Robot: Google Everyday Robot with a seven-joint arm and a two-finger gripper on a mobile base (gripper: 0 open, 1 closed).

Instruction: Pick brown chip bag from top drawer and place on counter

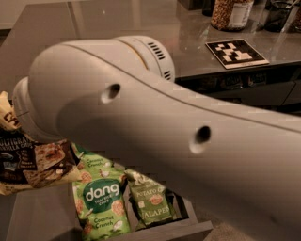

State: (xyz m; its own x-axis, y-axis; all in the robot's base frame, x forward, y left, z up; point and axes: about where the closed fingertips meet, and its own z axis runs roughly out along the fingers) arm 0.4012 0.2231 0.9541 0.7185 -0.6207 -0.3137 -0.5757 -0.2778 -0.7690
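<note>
My arm [155, 127] fills most of the camera view and hides my gripper, which lies somewhere behind its big round joint at the left. The brown chip bag [28, 162], dark with white lettering, pictured chips and a cream top, sticks out at the left edge right beside that joint. Whether it is gripped does not show. The top drawer [188, 230] stands open at the bottom with snack bags inside. The glossy grey counter [117, 19] spans the top.
A green dang bag [101, 200] and a green jalapeño chip bag [153, 202] lie in the drawer. A black-and-white patterned board [236, 52] and a jar [230, 14] stand on the counter at the right.
</note>
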